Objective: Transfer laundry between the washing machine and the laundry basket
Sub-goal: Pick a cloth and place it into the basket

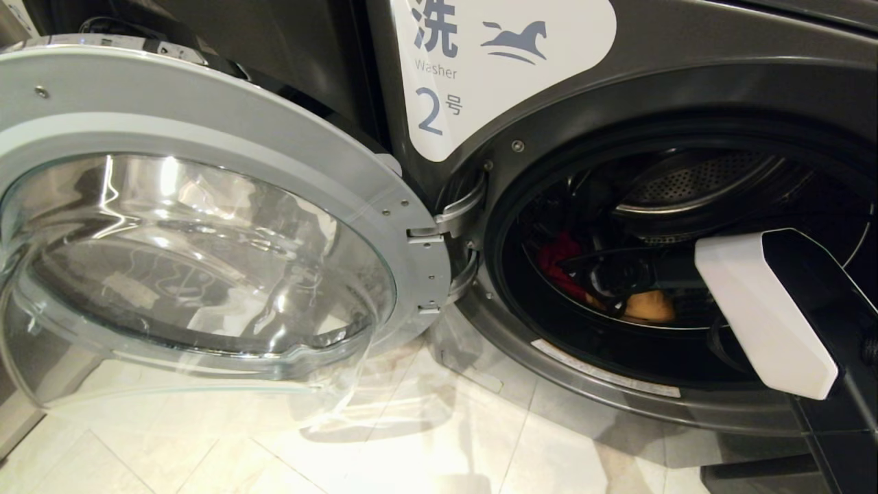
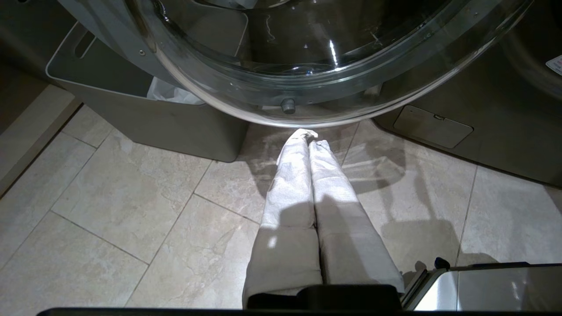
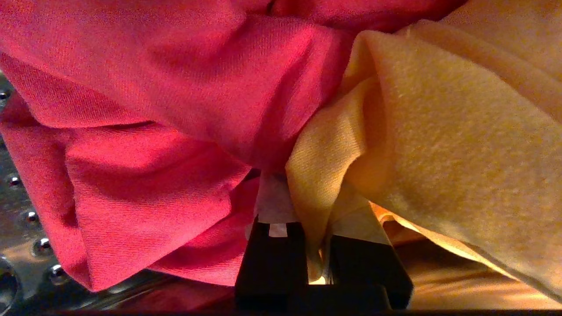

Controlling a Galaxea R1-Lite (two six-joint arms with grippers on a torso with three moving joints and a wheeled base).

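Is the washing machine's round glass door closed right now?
No, the glass door of the washing machine stands swung wide open on its hinge, leaving the drum exposed.

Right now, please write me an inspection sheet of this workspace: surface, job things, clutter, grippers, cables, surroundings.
Surface: pale tiled floor, bare where visible.
Job's things: washing machine marked 2, its door swung fully open; red-pink cloth and yellow-orange cloth lie together in the drum. Laundry basket: nothing seen.
Clutter: grey bin with a white bag beside the machine.
Grippers: right gripper is inside the drum, closed on a fold of the yellow-orange cloth, with the red-pink cloth pressed against it. Left gripper is shut, empty, low over the floor under the door.
Cables: nothing seen.
Surroundings: a second machine's grey panel.
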